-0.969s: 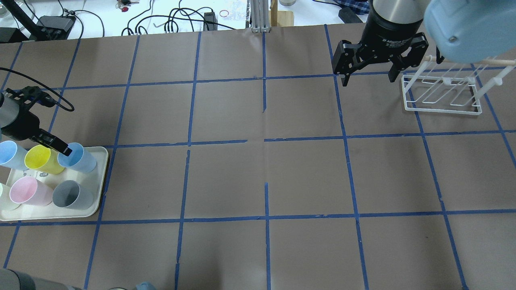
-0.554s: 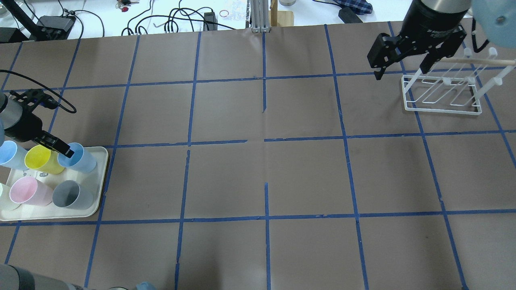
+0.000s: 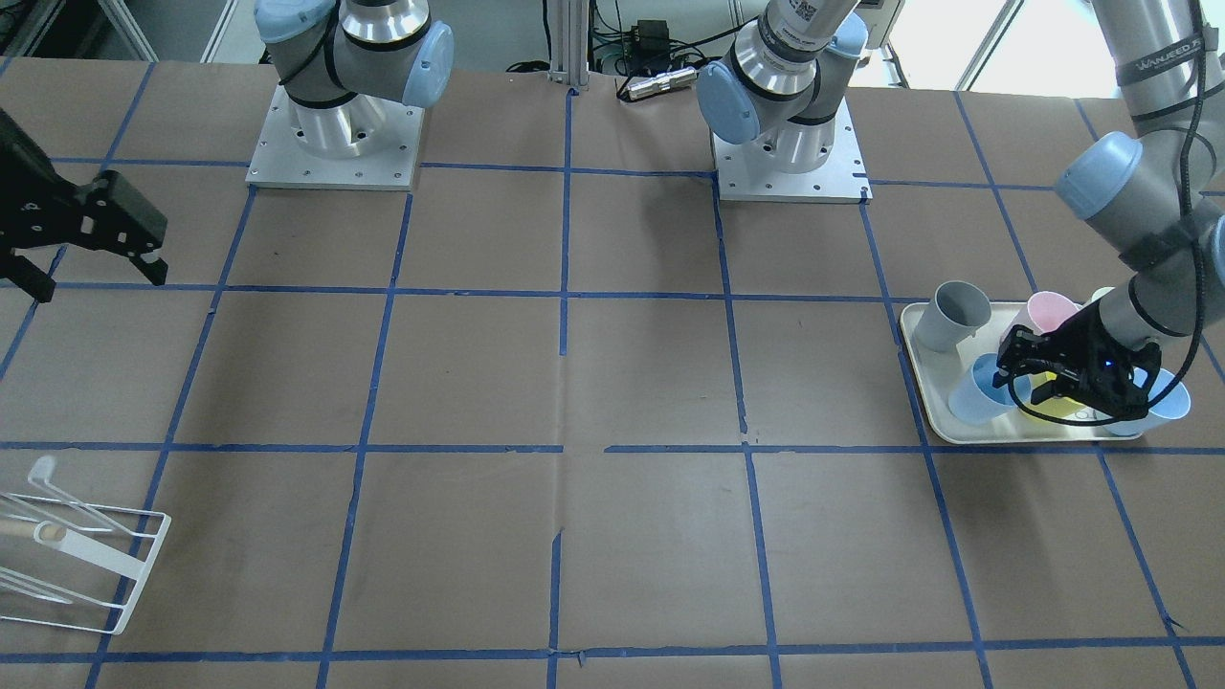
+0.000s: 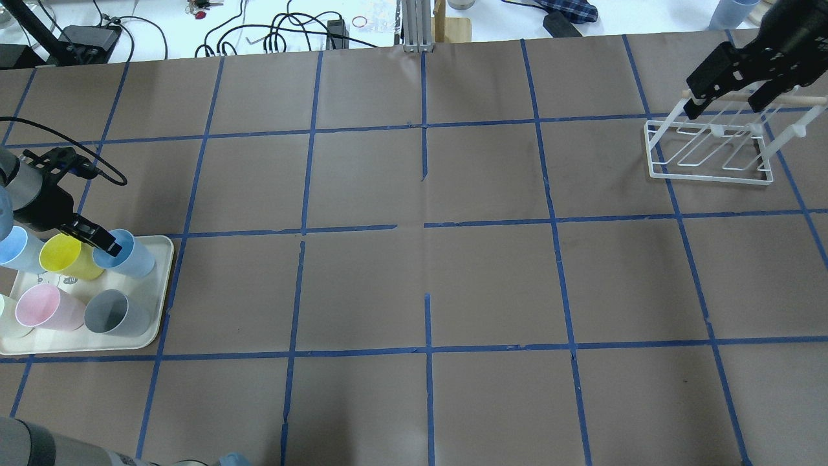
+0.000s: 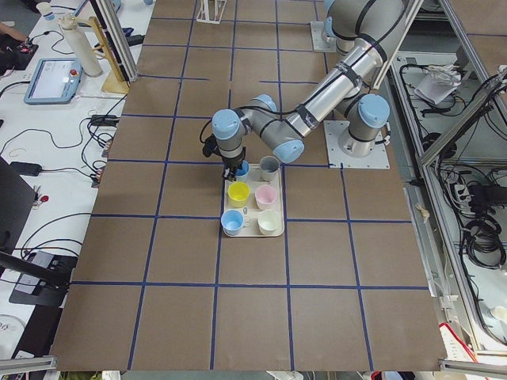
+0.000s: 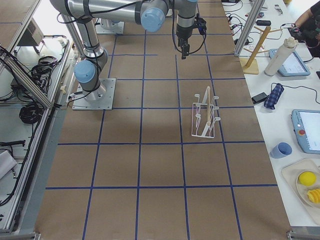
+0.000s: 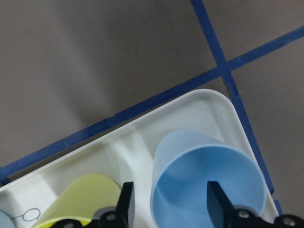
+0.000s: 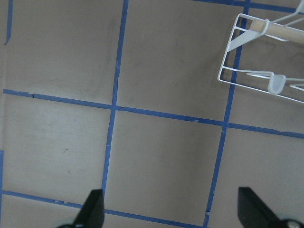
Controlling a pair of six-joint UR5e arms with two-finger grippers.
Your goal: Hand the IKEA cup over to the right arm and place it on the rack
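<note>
The IKEA cup (image 4: pixel 128 254) is pale blue and stands upright at the right back corner of the cream tray (image 4: pixel 162 304). It also shows in the left wrist view (image 7: pixel 209 175) and the front view (image 3: pixel 971 402). My left gripper (image 4: pixel 105 244) is open. Its fingers straddle the cup's rim wall on the yellow cup's side, one finger (image 7: pixel 214 202) inside the cup and one (image 7: pixel 126 202) outside. My right gripper (image 4: pixel 728 84) is open and empty, held high over the far left end of the white wire rack (image 4: pixel 711 152). The rack holds no cup.
On the tray with the IKEA cup stand a yellow cup (image 4: pixel 61 255), a second blue cup (image 4: pixel 13 249), a pink cup (image 4: pixel 39 307) and a grey cup (image 4: pixel 113 312). The yellow cup is close beside my left gripper's outer finger. Brown paper with blue tape lines covers the table.
My right gripper has swung to the right, from left of the rack to over the rack's far end. My left gripper has stayed at the cup's rim, almost unmoved.
</note>
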